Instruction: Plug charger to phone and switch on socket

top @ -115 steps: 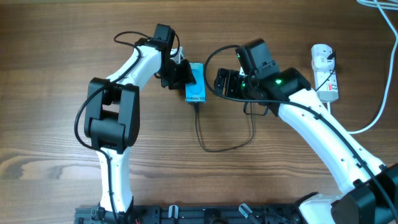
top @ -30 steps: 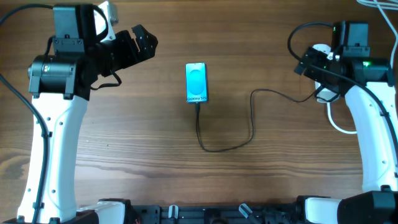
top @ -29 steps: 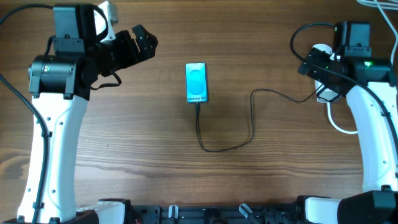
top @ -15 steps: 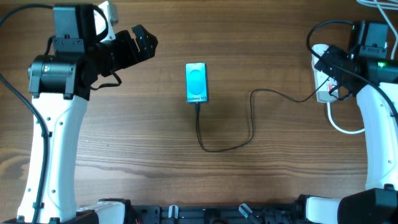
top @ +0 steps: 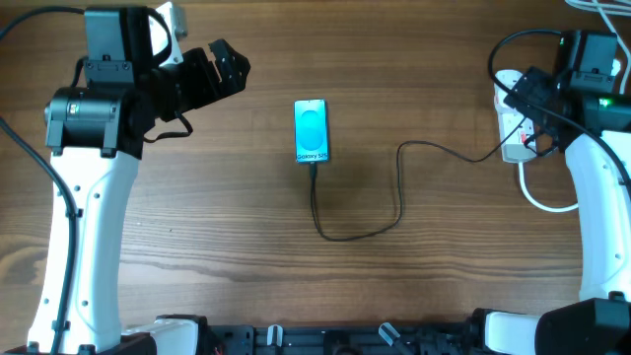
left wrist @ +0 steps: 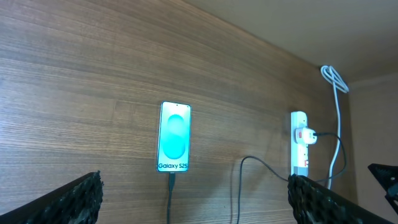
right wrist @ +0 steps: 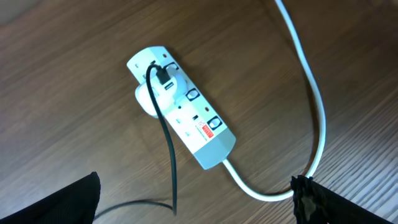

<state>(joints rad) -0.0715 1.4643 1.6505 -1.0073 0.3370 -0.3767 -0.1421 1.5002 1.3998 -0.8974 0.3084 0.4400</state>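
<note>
The phone lies flat at mid table with its cyan screen up; the left wrist view shows the phone too. The thin black charger runs from the phone's bottom edge in a loop to a white plug on the socket. The right wrist view shows the white socket from above, with the charger coming out of the plug. My right gripper hangs open above the socket and touches nothing. My left gripper is open, raised left of the phone, holding nothing.
A thick white cord leaves the socket's end and curves off the table's right side. Both arm bases stand at the near edge. The wooden table shows bare wood around the phone.
My right gripper has shifted to the right, further over the socket. The left arm has risen and its gripper opened; the phone and charger have not moved.
</note>
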